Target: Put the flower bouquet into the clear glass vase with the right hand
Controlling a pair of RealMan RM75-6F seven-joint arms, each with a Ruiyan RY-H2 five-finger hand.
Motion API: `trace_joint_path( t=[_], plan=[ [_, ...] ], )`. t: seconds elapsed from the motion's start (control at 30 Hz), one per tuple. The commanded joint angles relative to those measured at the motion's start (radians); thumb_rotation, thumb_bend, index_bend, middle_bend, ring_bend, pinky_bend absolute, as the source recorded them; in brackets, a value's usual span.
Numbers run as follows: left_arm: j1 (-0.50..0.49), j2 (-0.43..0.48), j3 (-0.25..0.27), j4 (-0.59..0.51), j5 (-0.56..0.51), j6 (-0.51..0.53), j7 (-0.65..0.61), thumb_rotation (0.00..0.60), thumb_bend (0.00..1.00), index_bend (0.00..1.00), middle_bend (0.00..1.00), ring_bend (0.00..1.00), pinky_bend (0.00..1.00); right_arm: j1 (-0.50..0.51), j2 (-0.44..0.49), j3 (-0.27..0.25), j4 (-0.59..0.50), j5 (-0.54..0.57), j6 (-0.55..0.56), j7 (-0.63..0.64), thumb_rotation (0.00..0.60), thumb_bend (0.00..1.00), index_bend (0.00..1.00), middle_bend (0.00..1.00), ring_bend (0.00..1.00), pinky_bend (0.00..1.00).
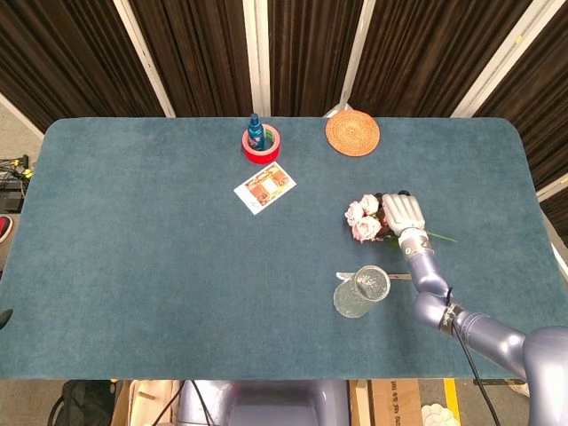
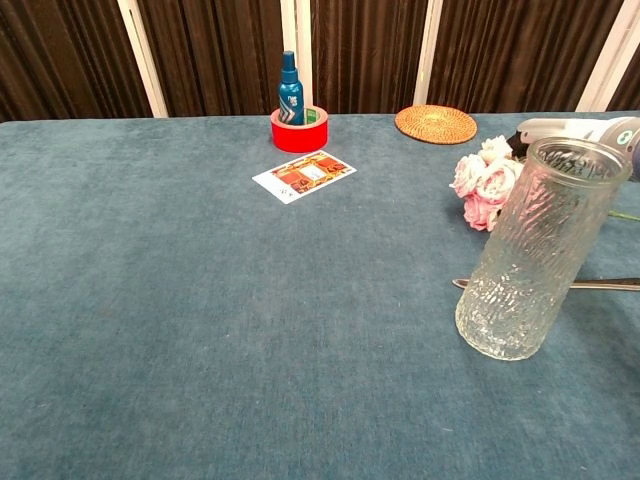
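Observation:
The flower bouquet (image 1: 364,219) of pale pink and white roses lies on the blue table right of centre, its green stem (image 1: 439,236) pointing right. My right hand (image 1: 404,213) rests palm-down over the bouquet's leafy middle with fingers half curled, hiding most of the dark leaves. In the chest view the hand (image 2: 570,130) shows behind the vase rim, next to the roses (image 2: 484,185). The clear ribbed glass vase (image 1: 359,293) stands upright and empty just nearer than the bouquet, and large at the right in the chest view (image 2: 530,250). My left hand is not visible.
A thin metal utensil (image 1: 404,276) lies flat beside the vase, to its right. Further back are a red tape roll with a blue spray bottle (image 1: 261,142) in it, a printed card (image 1: 264,188), and a round woven coaster (image 1: 352,132).

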Motion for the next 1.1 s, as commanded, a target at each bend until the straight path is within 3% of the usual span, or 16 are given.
trace_joint_path(
  t=[0.03,0.23,0.5,0.8,1.1],
  plan=[
    [-0.001,0.000,0.000,-0.001,0.000,-0.001,0.001,0.600,0.21,0.12,0.00,0.00,0.05,-0.013,0.015,0.019,-0.024,-0.018,0.007,0.037,0.600,0.38,0.42,0.39,0.47,0.19],
    [-0.003,0.000,0.001,-0.001,0.001,-0.005,0.000,0.600,0.21,0.13,0.00,0.00,0.05,-0.060,0.106,0.084,-0.136,-0.088,-0.010,0.189,0.600,0.39,0.42,0.39,0.47,0.19],
    [-0.006,-0.001,0.006,-0.004,0.010,-0.010,0.004,0.600,0.21,0.13,0.00,0.00,0.05,-0.121,0.276,0.230,-0.288,-0.172,-0.031,0.432,0.600,0.39,0.44,0.39,0.47,0.19],
    [-0.010,-0.008,0.009,-0.007,0.024,-0.009,0.018,0.600,0.21,0.13,0.00,0.00,0.05,-0.284,0.442,0.505,-0.541,-0.179,-0.041,0.908,0.600,0.39,0.47,0.40,0.47,0.19],
    [-0.007,-0.007,0.006,0.000,0.030,0.004,-0.011,0.600,0.21,0.13,0.00,0.00,0.05,-0.443,0.590,0.654,-0.859,-0.110,0.119,1.067,0.600,0.39,0.47,0.40,0.47,0.19]
  ],
)
